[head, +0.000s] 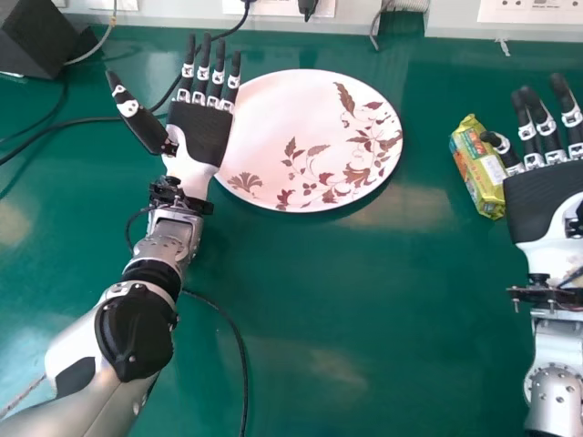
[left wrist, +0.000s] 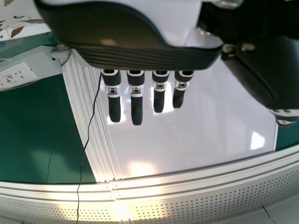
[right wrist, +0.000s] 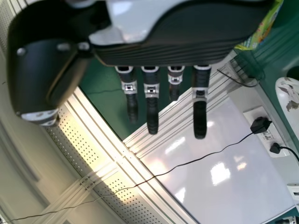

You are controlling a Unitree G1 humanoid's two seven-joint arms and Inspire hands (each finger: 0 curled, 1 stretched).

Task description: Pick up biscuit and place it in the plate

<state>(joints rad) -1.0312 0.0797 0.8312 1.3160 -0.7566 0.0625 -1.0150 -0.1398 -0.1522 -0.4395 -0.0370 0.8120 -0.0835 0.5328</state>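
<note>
The biscuit packet point(head: 478, 167), yellow-green with a red patch, lies on the green table at the right in the head view. Just right of it is my right hand point(head: 547, 196), open, a finger's tip overlapping the packet's edge; whether they touch I cannot tell. In the right wrist view the right hand point(right wrist: 152, 100) has straight fingers, and part of the packet point(right wrist: 261, 30) shows behind it. The white plate point(head: 264, 127) with brown leaf patterns rests at centre. At the plate's left edge, my left hand point(head: 202, 137) is open and empty; the left wrist view shows the left hand point(left wrist: 136, 100) with straight fingers.
A black box point(head: 41, 35) stands at the back left. Black cables point(head: 55, 127) run across the table's left side, and another cable point(head: 239, 350) lies beside the left forearm. White socket panels point(head: 528, 13) line the back edge.
</note>
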